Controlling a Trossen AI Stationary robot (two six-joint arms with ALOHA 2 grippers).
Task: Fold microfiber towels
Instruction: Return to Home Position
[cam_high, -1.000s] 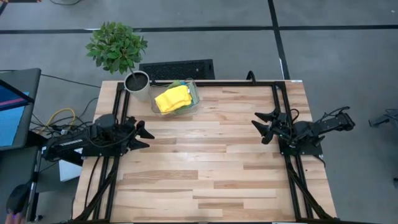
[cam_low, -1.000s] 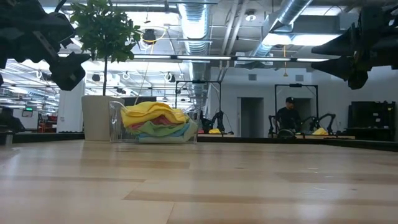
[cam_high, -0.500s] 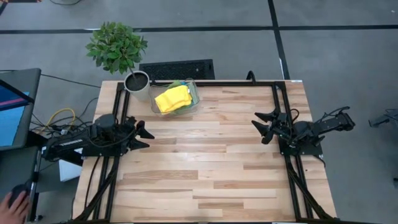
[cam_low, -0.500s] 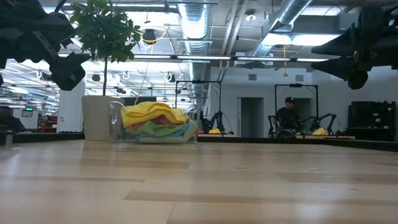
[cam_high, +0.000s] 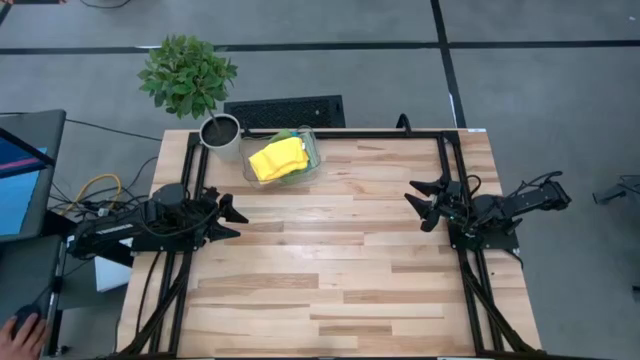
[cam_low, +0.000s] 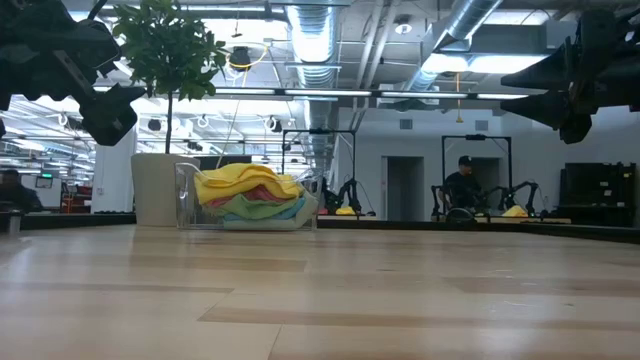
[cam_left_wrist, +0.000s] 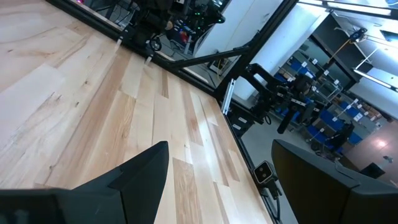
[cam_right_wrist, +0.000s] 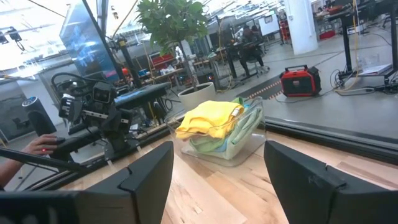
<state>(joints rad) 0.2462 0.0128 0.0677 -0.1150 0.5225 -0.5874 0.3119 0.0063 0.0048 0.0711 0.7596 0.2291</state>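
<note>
The microfiber towels (cam_high: 276, 158) lie piled in a clear plastic bin (cam_high: 311, 150) at the table's far edge, left of centre, a yellow one on top and green ones under it; the pile also shows in the low view (cam_low: 250, 196) and the right wrist view (cam_right_wrist: 210, 118). My left gripper (cam_high: 236, 217) hovers open over the table's left side, its fingers level. My right gripper (cam_high: 421, 205) hovers open over the right side, facing the bin. Nothing sits between either pair of fingers.
A potted plant (cam_high: 190, 80) in a white pot (cam_high: 221, 135) stands at the far left corner beside the bin. Black frame rails (cam_high: 445, 170) run along both sides and the far edge. Bare wood (cam_high: 330, 270) lies between the arms. A person's hand (cam_high: 20, 325) shows off the table's near left.
</note>
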